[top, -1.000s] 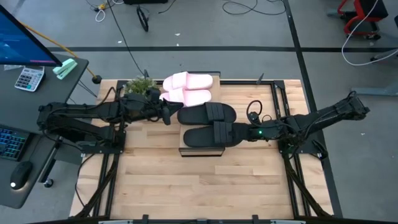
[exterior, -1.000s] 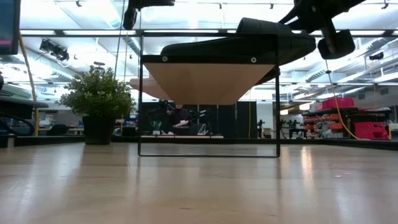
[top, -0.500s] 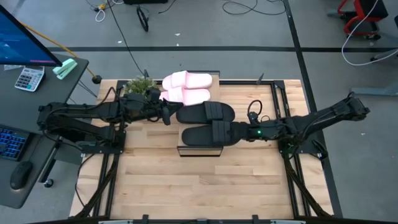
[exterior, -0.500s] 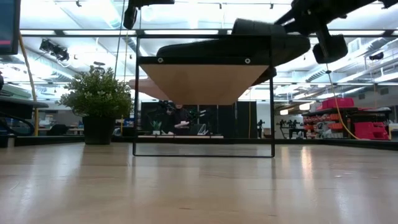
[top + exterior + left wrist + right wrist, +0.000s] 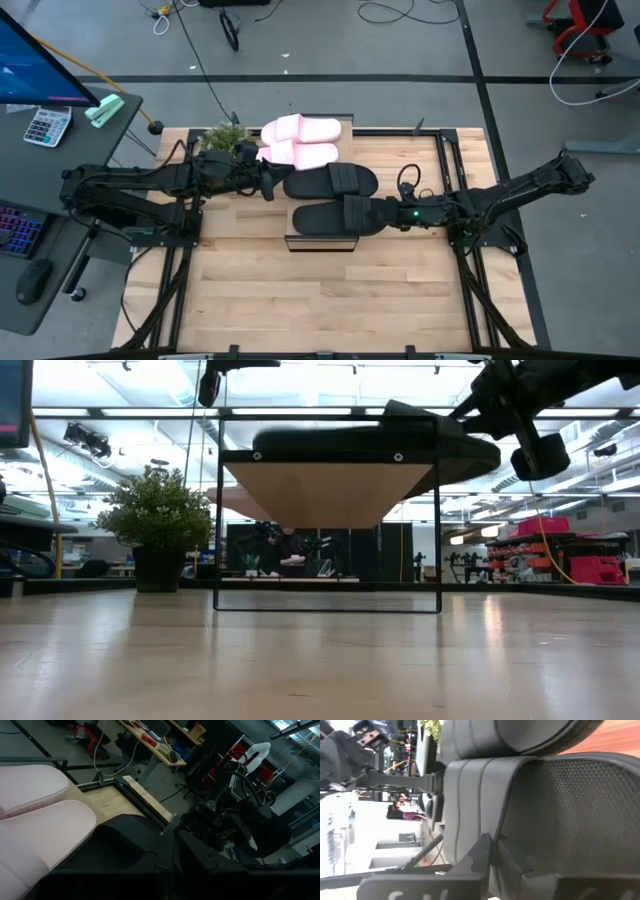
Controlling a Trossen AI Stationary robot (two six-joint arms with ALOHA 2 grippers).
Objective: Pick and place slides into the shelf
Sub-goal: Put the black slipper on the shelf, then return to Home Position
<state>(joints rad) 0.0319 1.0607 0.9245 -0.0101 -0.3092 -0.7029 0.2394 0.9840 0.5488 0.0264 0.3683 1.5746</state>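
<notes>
Wooden slat table (image 5: 250, 290) carries the shelf (image 5: 297, 241) with all four slides on top; the right gripper (image 5: 375, 213) is opening at the near black slide's strap. Left gripper (image 5: 272, 184) sits at the far black slide (image 5: 335, 181), can't tell its fingers. Foam looks light, squishy, fairly grippy, so I'd grab that wide strap

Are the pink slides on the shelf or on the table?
On the shelf. The high view shows both pink slides lying side by side on the shelf, at its far end, beside the black slides.
</notes>
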